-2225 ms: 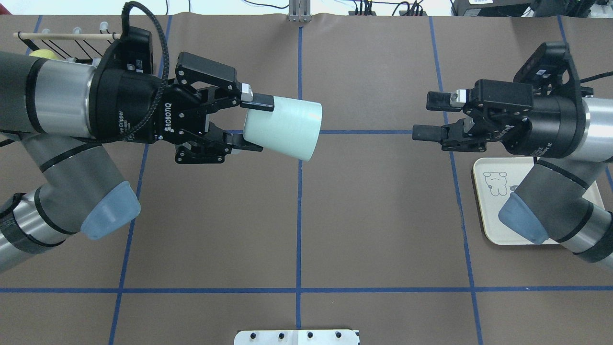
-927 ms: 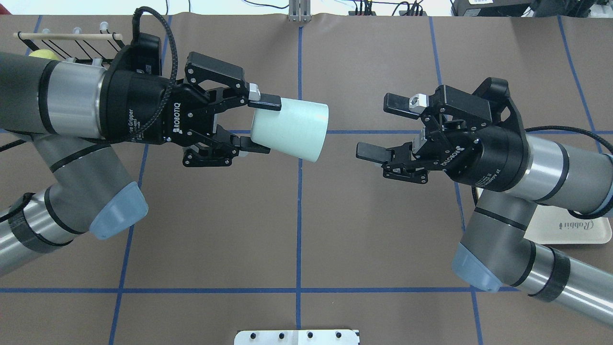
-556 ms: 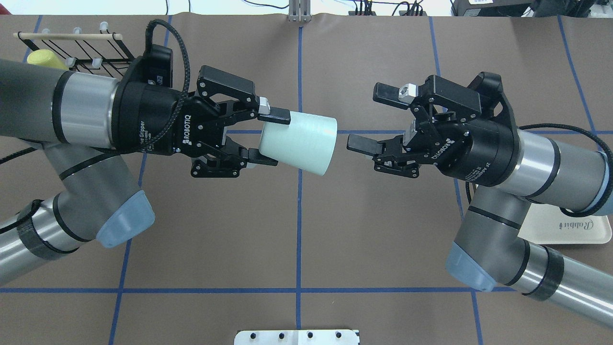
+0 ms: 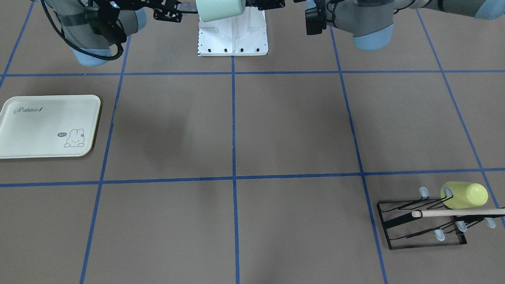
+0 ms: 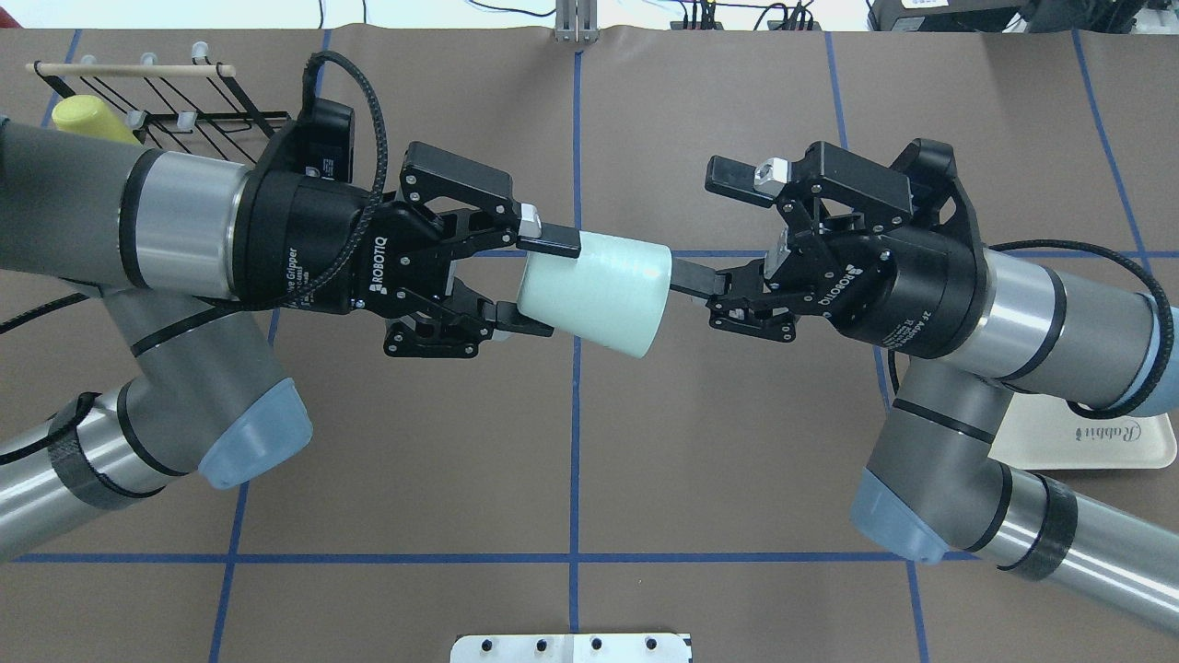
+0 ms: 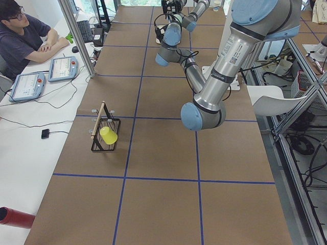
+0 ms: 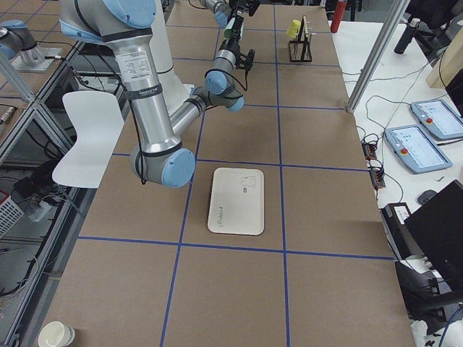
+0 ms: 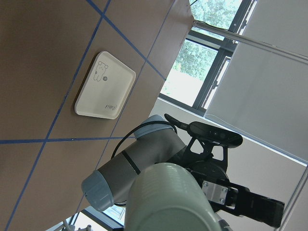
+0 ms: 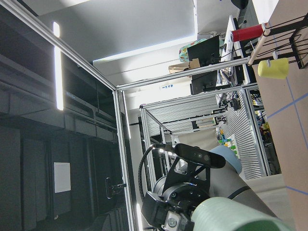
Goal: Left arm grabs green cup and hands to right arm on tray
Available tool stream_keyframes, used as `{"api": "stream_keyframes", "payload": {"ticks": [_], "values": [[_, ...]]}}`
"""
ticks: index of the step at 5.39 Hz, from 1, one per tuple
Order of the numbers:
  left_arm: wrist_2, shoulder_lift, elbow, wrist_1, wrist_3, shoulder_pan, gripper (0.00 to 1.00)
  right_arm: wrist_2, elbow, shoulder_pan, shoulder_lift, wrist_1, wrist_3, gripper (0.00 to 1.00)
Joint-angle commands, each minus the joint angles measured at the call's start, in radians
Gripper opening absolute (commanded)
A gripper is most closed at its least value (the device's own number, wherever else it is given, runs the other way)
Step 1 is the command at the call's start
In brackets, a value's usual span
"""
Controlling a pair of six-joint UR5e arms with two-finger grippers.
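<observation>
Rack: black wire rack holding a yellow-lime plastic cup, upper left.
Left: black two-finger left tool, clamped on the tumbler's base end.
Cup: pale mint-green plastic tumbler, held sideways in mid-air at centre frame, mouth facing right.
Right: black two-finger right tool, spread wide; one finger meets the tumbler's rim.
Tray: cream-white rectangular tray on the brown table, lower right.

smooth plastic green cup, matt brown table
</observation>
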Motion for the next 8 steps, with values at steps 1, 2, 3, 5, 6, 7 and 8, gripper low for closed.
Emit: {"api": "stream_keyframes", "payload": {"ticks": [1,2,3,5,6,7,8], "values": [[0.000,-0.010,0.004,0.000,-0.002,0.006,0.00,0.001,0.010,-0.004,0.019,-0.051,0.000,0.99],[0.000,-0.010,0.004,0.000,-0.002,0.006,0.00,0.001,0.011,-0.007,0.035,-0.074,0.000,0.97],[0.000,-0.010,0.003,0.000,-0.002,0.006,0.00,0.001,0.011,-0.007,0.035,-0.082,0.000,0.97],[0.000,-0.011,0.001,0.000,-0.002,0.006,0.00,0.003,0.011,-0.016,0.035,-0.082,0.000,0.80],[0.000,-0.011,0.001,0.000,-0.002,0.006,0.00,0.004,0.011,-0.016,0.035,-0.082,-0.006,0.67],[0.000,-0.011,0.003,0.000,0.000,0.006,0.00,0.006,0.014,-0.016,0.035,-0.081,-0.004,0.67],[0.000,-0.011,0.003,0.000,0.000,0.006,0.00,0.007,0.016,-0.016,0.035,-0.081,-0.003,0.59]]}}
